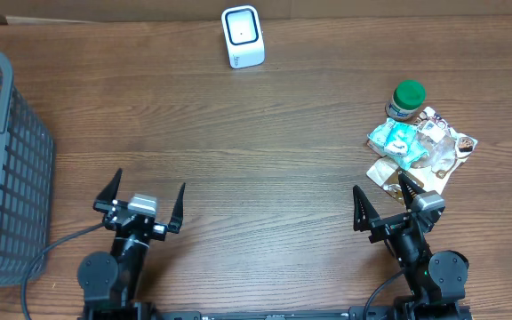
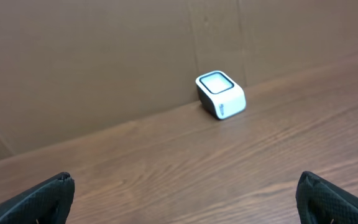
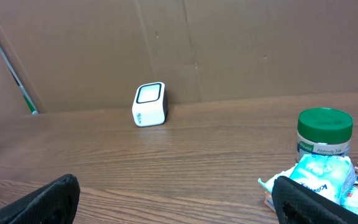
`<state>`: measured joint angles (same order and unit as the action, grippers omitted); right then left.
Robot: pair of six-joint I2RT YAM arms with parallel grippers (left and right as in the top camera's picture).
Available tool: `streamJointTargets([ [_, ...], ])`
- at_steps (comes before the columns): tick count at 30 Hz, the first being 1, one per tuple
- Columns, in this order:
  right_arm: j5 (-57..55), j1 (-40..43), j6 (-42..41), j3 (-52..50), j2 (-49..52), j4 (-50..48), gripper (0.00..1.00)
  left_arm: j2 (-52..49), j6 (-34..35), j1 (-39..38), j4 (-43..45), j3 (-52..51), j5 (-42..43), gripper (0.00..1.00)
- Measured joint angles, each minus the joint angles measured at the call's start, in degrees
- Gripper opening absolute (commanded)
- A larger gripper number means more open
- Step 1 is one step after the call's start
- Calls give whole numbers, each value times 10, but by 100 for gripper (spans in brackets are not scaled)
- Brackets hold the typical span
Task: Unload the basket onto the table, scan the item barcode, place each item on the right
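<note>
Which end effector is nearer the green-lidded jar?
Right. The right end effector sits just on the near side of the green-lidded jar; the left end effector is far off to its left.

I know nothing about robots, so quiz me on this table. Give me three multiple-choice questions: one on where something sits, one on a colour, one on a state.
1. Where on the brown wooden table does the small white box-shaped scanner stand?
A. middle of the far edge
B. near left corner
C. near right corner

2. What colour is the lid of the round jar?
A. red
B. green
C. yellow

3. How do the left end effector and right end effector stand?
A. both shut
B. one open, one shut
C. both open and empty

Answers:
1. A, the overhead view shows it alone by the back wall.
2. B, the green lid shows in the overhead and right wrist views.
3. C, each pair of fingers is spread wide with nothing between them.
</note>
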<state>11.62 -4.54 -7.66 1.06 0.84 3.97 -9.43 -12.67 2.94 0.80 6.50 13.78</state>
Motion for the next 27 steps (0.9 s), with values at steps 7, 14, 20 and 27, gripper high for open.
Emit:
streamJointTargets([
  [7, 0, 0, 0, 0, 0, 0, 100, 73, 0, -5, -33, -59, -1, 100],
  [14, 0, 0, 0, 0, 0, 0, 100, 85, -10, -11, -40, -60, -11, 100],
  [20, 0, 0, 0, 0, 0, 0, 100, 85, -11, -11, -40, -60, -12, 100],
  [27, 0, 0, 0, 0, 0, 0, 100, 85, -11, -11, -40, -60, -12, 100],
])
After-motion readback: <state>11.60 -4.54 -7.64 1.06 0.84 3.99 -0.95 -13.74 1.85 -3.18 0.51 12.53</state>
